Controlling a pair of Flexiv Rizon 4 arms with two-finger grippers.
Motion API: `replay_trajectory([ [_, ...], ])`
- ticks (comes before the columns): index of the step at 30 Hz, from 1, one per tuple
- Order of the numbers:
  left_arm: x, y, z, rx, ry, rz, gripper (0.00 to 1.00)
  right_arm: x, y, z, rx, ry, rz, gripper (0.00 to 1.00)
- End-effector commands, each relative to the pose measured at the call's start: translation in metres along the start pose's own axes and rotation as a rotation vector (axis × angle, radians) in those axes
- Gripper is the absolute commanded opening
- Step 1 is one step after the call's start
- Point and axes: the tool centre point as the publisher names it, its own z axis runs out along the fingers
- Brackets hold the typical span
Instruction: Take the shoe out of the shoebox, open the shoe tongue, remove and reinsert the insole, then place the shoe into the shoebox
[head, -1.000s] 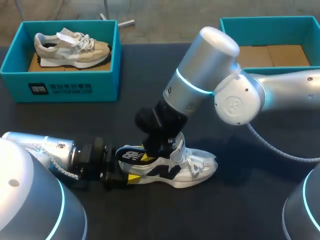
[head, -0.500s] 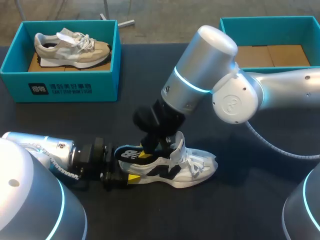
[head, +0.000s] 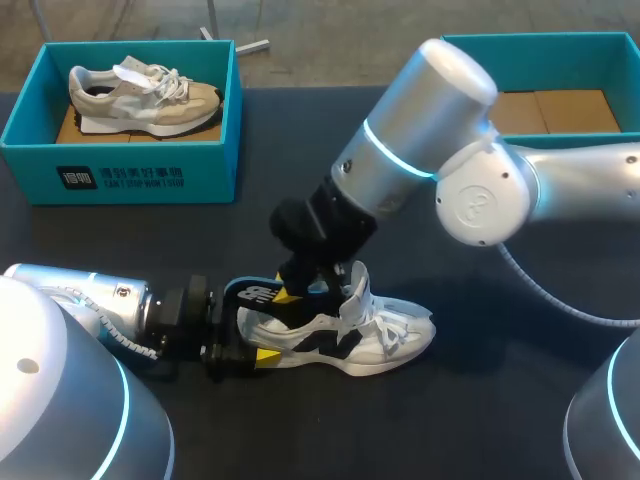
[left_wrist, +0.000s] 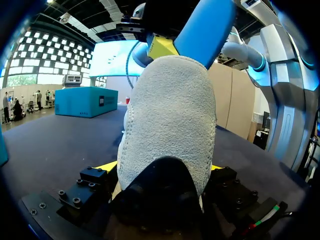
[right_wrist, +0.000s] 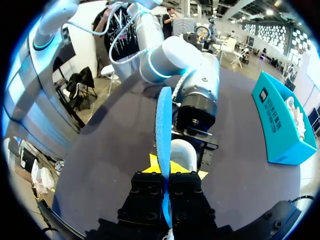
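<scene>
While the left gripper (head: 252, 338) clamps the heel of the white sneaker (head: 372, 336), steadying it on the surface (head: 480, 400), the right gripper (right_wrist: 166, 172) pinches the blue insole (head: 256, 292), whose heel end stands out of the shoe, apparently mid-removal. The left teal shoebox (head: 150, 172) holds a beige sneaker (head: 145, 95). The right teal shoebox (head: 520, 44) shows bare cardboard.

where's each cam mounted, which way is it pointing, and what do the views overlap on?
Head: above and behind the robot, looking down on the table; left arm and right arm both show.
Left wrist: on the left arm, looking along the left gripper at the heel of the white shoe it clamps.
Right wrist: on the right arm, looking down past the right gripper at the blue insole it pinches.
Shared: all three show the white shoe and the blue insole.
</scene>
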Motion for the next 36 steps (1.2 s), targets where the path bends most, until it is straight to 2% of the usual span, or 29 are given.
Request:
replay_trajectory([
  [1,0.0,0.002,0.0,-0.002,-0.001,-0.001,0.0,0.001,-0.001,0.0,-0.002,-0.002,-0.001,0.0],
  [6,0.0,0.002,0.0,-0.002,-0.001,-0.001,0.0,0.001,-0.001,0.0,-0.002,-0.002,-0.001,0.0],
  [10,0.0,0.002,0.0,-0.002,-0.001,-0.001,0.0,-0.009,0.016,-0.007,-0.054,0.006,-0.03,0.0],
  [17,0.0,0.002,0.0,-0.002,-0.001,-0.001,0.0,-0.011,0.041,-0.027,-0.131,0.011,-0.069,0.0],
  [22,0.0,0.002,0.0,-0.002,-0.001,-0.001,0.0,-0.008,0.054,-0.045,-0.188,0.011,-0.07,0.0],
  [28,0.0,0.002,0.0,-0.002,-0.001,-0.001,0.0,-0.009,0.08,-0.084,-0.34,0.037,-0.072,0.0],
  [36,0.0,0.002,0.0,-0.002,-0.001,-0.001,0.0,-0.009,0.08,-0.084,-0.34,0.037,-0.072,0.0],
])
